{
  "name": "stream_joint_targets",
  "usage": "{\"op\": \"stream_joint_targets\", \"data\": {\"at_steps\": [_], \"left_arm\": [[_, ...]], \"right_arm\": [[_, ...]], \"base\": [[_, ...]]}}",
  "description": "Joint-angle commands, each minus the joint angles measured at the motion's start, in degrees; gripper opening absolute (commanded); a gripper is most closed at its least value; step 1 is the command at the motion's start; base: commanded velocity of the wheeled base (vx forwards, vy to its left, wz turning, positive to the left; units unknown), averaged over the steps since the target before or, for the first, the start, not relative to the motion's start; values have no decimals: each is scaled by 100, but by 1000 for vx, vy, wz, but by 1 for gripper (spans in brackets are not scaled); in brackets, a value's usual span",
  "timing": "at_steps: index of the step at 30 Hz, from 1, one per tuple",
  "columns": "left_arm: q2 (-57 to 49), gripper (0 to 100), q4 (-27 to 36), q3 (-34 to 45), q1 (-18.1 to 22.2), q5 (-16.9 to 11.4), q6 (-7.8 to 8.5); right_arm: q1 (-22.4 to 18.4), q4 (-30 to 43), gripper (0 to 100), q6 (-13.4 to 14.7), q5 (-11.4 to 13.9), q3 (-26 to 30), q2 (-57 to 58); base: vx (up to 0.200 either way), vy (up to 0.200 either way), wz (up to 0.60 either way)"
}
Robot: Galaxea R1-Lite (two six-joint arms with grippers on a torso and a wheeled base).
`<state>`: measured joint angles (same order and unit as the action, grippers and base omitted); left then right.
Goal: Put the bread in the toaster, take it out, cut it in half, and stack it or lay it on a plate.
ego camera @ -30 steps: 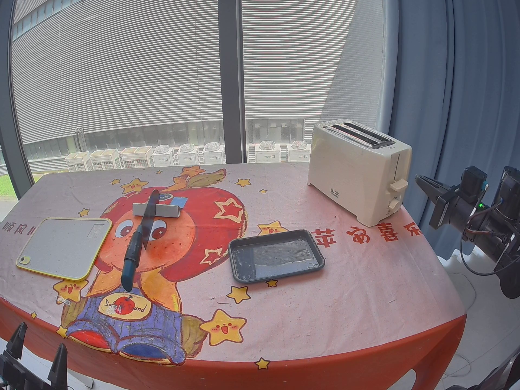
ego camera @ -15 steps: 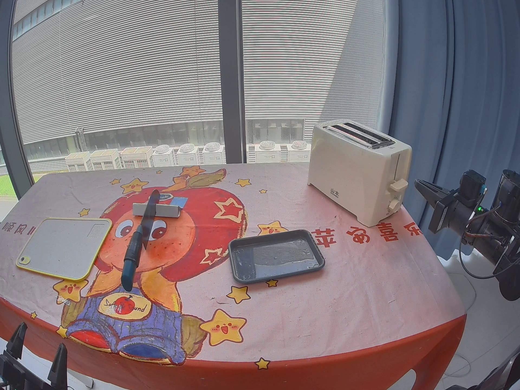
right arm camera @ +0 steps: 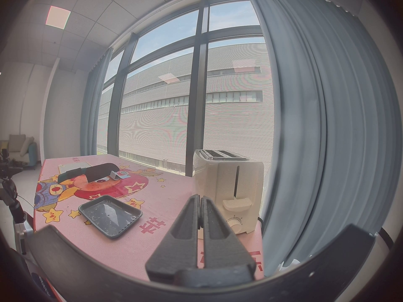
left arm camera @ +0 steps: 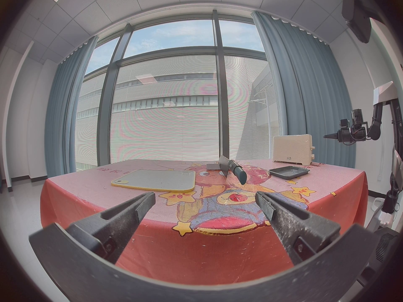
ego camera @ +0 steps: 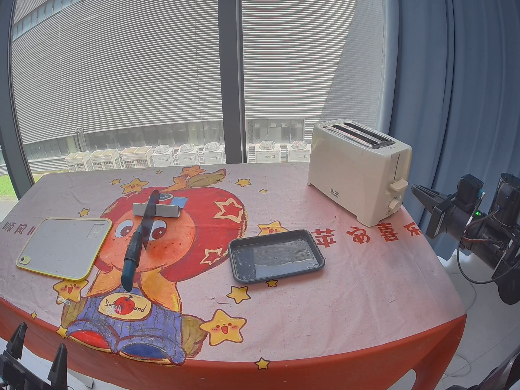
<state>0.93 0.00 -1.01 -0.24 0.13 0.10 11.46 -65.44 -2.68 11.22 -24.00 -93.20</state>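
Head view: the toaster stands at about 2 o'clock on the surface. Its long axis runs roughly from 10 to 4 o'clock, and the end carrying the lever and the dial faces 4 o'clock. The right fingers hang just off the surface edge, at about 3 o'clock from the toaster and near it. They are clenched together on nothing and point toward the lever end. The two slots on top are open, but their depths are hidden, so I cannot tell whether the bread is down inside. By my reading the right arm is much the nearer one for any work at the lever or the slots. Nothing stands between its fingers and that end, though the curtain hangs close behind the arm. The left fingers wait below the near edge at about 7 o'clock, spread apart and empty, well apart from the toaster. A dark rectangular plate lies bare at about 7 o'clock from the toaster. Farther toward 9 o'clock the knife leans its blade on a grey block, handle toward 6 o'clock, just beside the cutting board.
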Motion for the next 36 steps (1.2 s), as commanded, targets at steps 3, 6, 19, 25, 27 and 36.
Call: {"op": "stream_joint_targets", "data": {"at_steps": [3, 6, 19, 25, 27, 36], "left_arm": [[4, 100, -9, 92, 7, 4, -1], [4, 100, 0, 92, -2, -5, -1], [4, 100, 0, 92, -2, 4, -1], [4, 100, 0, 92, -2, -5, -1], [4, 100, -9, 92, -2, 4, -1], [4, 100, 0, 92, -2, 4, -1]], "right_arm": [[85, -39, 0, 5, 3, 133, 21], [208, -48, 0, 5, 3, 229, 30], [401, -74, 0, 40, -14, 370, 12], [401, -74, 0, 92, -339, 423, -93], [401, -83, 0, 92, -357, 423, -146], [392, -74, 0, 189, -383, 396, -199]], "base": [[0, 0, 0], [0, 0, 0], [0, 0, 0], [0, 0, 0], [0, 0, 0], [0, 0, 0]]}}
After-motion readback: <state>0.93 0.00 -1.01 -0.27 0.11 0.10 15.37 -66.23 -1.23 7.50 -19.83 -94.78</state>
